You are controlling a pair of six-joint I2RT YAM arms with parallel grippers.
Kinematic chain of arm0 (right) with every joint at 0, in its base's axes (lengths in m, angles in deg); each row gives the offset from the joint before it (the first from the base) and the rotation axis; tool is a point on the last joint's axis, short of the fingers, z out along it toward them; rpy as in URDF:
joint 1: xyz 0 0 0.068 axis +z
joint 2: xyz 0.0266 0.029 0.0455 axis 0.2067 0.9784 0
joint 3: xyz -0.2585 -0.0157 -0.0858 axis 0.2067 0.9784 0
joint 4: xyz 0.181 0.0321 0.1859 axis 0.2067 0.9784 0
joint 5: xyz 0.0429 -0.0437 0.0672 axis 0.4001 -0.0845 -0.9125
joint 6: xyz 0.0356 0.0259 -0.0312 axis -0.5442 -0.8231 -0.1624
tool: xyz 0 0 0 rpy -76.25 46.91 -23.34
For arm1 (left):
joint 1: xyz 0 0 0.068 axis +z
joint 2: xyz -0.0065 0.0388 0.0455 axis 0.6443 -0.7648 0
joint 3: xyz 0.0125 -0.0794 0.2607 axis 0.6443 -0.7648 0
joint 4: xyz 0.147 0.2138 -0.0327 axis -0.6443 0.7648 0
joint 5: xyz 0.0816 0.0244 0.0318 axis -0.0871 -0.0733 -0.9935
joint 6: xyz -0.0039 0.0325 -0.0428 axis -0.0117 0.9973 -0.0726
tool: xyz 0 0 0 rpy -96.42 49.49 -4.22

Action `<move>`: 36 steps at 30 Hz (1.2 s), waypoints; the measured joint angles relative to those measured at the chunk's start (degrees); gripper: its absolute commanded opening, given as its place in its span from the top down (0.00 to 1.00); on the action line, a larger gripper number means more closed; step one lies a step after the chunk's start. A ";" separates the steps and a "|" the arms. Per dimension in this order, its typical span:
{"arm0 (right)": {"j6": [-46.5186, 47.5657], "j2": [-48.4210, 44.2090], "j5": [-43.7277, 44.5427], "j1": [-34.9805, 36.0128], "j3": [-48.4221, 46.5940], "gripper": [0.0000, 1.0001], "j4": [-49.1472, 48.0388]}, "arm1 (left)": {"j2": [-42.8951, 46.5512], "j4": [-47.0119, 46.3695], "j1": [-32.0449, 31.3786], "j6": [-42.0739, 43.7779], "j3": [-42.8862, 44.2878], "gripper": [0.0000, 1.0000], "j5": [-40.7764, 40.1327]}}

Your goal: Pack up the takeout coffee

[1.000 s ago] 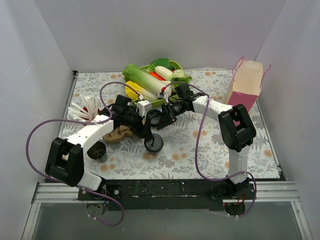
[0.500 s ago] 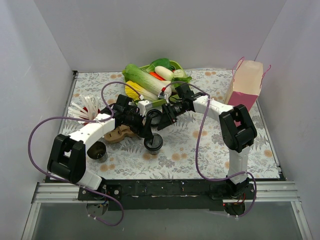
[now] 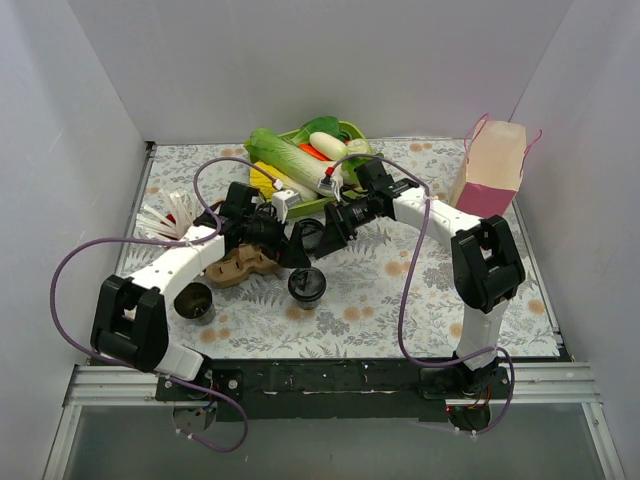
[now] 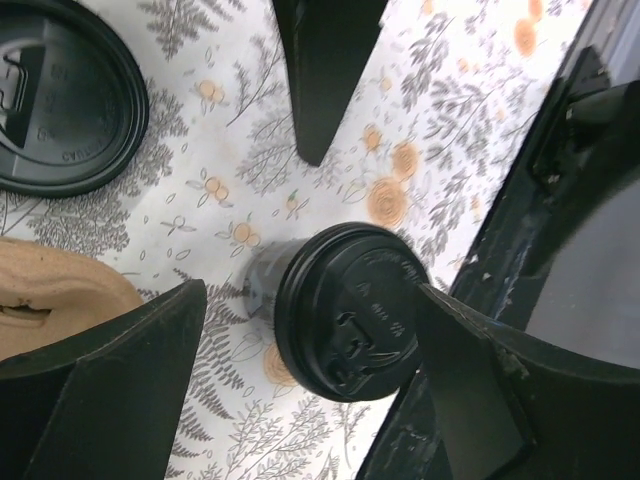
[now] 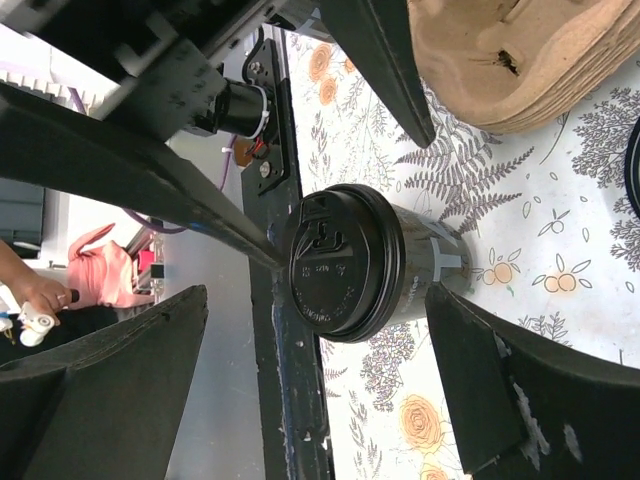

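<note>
Left gripper (image 4: 310, 292) and right gripper (image 5: 315, 295) are hanging open, empty — we are aiming one squarely over the cup (image 3: 307, 286) before closing.

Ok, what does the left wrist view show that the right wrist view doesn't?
Left wrist only: much of a second black lid's top face. Right wrist only: a person's hand past the black rail. Both: the takeout coffee standing upright on the floral cloth, with the brown cardboard carrier nearby.
</note>
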 measured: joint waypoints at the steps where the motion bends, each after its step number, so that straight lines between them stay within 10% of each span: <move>1: -0.02 -0.24 -0.02 -0.02 0.00 0.02 0.20 | 0.55 -0.31 0.11 -0.83 0.35 0.14 0.52; 36: -8.41 6.71 -7.43 0.90 9.60 0.17 -9.27 | 9.31 -19.71 7.61 -43.39 -28.30 0.19 14.49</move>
